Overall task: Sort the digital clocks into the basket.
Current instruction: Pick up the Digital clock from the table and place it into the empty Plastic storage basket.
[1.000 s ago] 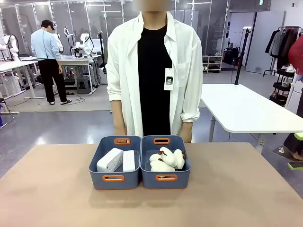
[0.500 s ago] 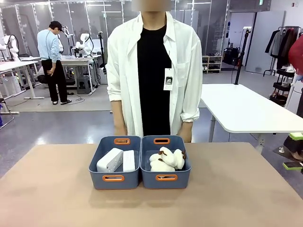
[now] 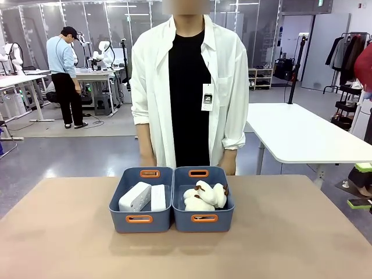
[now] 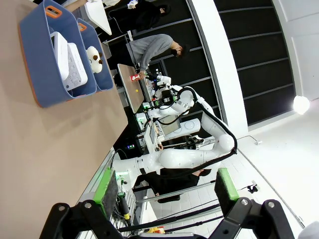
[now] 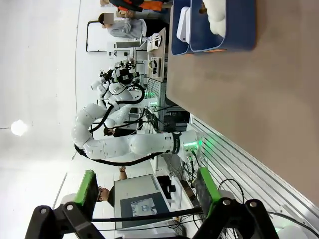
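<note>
Nothing on the table had moved in the last second. Both grippers, left point(image 4: 167, 191) and right point(image 5: 144, 191), hung back with jaws apart, holding nothing. Farther off, both clocks point(image 3: 143, 197) lay in the left basket point(image 3: 141, 219), so sorting looked finished, probably.
</note>
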### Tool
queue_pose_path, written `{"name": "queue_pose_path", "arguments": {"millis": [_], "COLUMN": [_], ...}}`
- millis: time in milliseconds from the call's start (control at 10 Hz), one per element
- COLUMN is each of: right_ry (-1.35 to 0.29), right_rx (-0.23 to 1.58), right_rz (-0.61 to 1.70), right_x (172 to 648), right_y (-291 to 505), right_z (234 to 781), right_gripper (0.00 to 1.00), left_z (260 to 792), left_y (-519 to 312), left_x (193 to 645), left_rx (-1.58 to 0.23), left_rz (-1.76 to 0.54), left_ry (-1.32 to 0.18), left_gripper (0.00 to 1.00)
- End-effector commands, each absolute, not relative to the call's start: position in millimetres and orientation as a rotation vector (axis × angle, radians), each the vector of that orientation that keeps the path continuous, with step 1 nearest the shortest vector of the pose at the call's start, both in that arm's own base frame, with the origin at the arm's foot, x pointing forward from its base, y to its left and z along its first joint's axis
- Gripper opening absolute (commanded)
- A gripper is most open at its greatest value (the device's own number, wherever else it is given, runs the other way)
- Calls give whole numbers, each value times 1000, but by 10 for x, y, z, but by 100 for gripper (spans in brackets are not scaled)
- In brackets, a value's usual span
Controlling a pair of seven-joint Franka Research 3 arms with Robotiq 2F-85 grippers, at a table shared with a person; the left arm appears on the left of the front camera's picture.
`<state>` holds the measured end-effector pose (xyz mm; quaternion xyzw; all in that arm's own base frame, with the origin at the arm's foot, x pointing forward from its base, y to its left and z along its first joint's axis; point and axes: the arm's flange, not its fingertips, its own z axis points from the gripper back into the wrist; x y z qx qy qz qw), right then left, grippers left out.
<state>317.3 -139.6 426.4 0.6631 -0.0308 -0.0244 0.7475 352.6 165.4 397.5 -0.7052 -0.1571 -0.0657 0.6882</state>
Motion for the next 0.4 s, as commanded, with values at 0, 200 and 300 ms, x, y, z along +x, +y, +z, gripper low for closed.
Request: {"name": "queue_pose_path", "arguments": {"millis": [0, 200, 300], "right_ry": [-54, -54, -54], "right_rx": [1458, 1458, 1458], "right_rz": [-65, -65, -65], "right_x": [3202, 3202, 3202], "right_y": [-1389, -1389, -1389], "right_z": [4318, 4318, 4318], "right_gripper": [100, 100, 100], "left_z": [4000, 4000, 4000], "left_y": [1664, 1664, 1664], "left_x": [3553, 3553, 3553], "left_rx": [-1577, -1577, -1577], "left_rz": [-151, -151, -151], "left_ry": [-361, -361, -361], "left_gripper": [100, 100, 100]}}
